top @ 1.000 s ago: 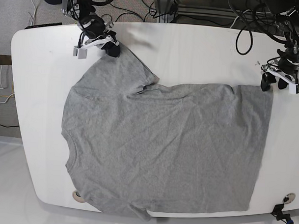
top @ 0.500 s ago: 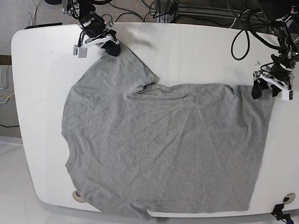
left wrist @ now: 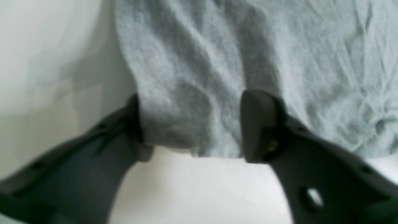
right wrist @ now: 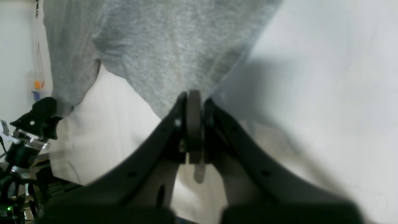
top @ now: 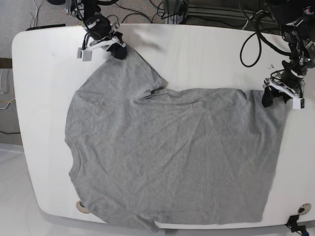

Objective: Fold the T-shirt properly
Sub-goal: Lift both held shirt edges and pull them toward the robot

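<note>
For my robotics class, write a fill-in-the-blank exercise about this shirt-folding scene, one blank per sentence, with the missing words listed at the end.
1. The T-shirt lies spread on a table whose top is ____ in colour.
2. The right gripper is ____ on the tip of a sleeve.
3. The left gripper has its jaws apart, one on either side of the shirt's ____ corner.
4. The cloth of the shirt is ____ in colour.

Missing words: white; shut; hem; grey
</note>
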Available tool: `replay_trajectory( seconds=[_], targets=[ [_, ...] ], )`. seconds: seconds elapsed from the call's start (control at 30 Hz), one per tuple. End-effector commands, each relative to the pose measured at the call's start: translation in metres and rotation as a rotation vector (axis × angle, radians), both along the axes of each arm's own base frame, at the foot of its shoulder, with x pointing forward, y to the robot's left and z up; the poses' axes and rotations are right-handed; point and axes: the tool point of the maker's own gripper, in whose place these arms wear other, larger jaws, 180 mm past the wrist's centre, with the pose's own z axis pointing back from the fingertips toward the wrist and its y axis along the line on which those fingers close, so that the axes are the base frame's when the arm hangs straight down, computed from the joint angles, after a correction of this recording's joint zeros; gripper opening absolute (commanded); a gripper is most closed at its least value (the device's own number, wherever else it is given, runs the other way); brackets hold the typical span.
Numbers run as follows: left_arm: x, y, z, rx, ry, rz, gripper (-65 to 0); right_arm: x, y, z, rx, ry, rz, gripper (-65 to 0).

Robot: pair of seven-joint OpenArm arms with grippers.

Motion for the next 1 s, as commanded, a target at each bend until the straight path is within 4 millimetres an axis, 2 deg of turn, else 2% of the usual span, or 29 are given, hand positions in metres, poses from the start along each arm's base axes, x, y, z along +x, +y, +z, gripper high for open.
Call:
replay_trajectory(
  seconds=[0.0,0.13,0.2,0.3,0.33,0.53,0.67,0.73,0.97],
  targets=[
    [0.005,0.003,0.005,0.018,-0.002,-0.009,-32.8,0.003,-0.001,0.006,0.003,-0.025,0.004,-65.0],
    [0.015,0.003,0.011,0.017,-0.022,-0.007,-41.1,0.003,-0.001,0.006,0.003,-0.025,0.004,-65.0],
    [0.014,0.003,0.007,0.008,-0.013,-0.004,-48.1,0.003,-0.001,0.006,0.003,-0.025,0.004,-65.0],
    [0.014,0.003,0.006,0.005,-0.009,-0.002,-63.6,0.003,-0.001,0.006,0.001,-0.025,0.005,-65.0],
    [0.014,0.003,0.006,0.005,-0.009,-0.002,-65.0,0.003,-0.001,0.006,0.001,-0.025,0.005,-65.0],
    [0.009,0.004,0.004,0.013,0.000,-0.009,-65.0,0.005,-0.002,0.009,-0.004,-0.033,0.008,-65.0],
    [-0.011,0.006,-0.008,0.022,0.046,-0.012,-65.0,0.005,-0.001,0.021,-0.012,-0.061,0.016,-65.0],
    [-0.022,0.015,-0.012,0.042,0.073,-0.013,-65.0,0.004,0.000,0.027,-0.017,-0.074,0.023,-65.0],
    [-0.070,0.018,-0.031,0.060,0.165,-0.076,-65.0,-0.022,0.003,0.033,-0.024,-0.048,0.036,-65.0]
  ],
)
